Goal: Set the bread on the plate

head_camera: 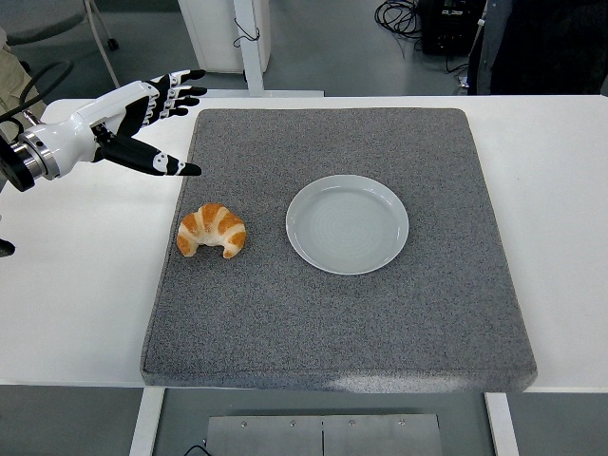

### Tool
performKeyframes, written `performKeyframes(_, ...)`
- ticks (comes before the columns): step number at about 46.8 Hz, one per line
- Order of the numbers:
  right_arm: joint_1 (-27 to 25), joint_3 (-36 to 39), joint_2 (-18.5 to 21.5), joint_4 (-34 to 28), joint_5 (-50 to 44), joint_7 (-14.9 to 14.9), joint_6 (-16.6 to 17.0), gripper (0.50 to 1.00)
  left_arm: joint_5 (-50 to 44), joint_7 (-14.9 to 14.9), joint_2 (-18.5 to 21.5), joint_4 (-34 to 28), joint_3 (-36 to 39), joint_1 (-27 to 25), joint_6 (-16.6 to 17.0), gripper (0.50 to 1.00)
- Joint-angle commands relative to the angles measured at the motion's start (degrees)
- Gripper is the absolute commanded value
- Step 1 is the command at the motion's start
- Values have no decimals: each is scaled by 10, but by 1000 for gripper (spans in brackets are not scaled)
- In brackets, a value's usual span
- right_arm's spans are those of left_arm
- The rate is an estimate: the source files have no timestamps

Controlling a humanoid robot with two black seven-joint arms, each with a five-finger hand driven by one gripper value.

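The left hand (128, 119) hovers over the worktop (85, 266) at ten o'clock, fingers (180, 87) spread, holding nothing. The bread (211, 230) lies ungrasped on the grey mat (380, 323), just beside the empty plate (348, 224), at its nine o'clock. Grasping and placing remain.

grey mat (380, 313) covers most of white table (560, 190), bare strips at left and right edges. beyond far edge: cables (399, 14) on floor, white post (249, 47).
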Motion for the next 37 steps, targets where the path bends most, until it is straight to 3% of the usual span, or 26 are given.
performKeyframes(1,-1,0,0,0,0,0,1,1000,86,-13,5,0,9,12,1,990)
performKeyframes(7,0,0,0,0,0,0,1,1000,180,-17,7,0,10,28,1,990)
performKeyframes(21,-1,0,0,0,0,0,1,1000,275,-21,-2,25,33,30,5,968)
performKeyframes(29,-1,0,0,0,0,0,1,1000,267,-25,-38,53,30,30,9,972)
performKeyframes(34,0,0,0,0,0,0,0,1000,243,-56,-55,64,32,30,10,975)
performKeyframes(37,-1,0,0,0,0,0,1,1000,242,-58,-60,72,34,30,18,974)
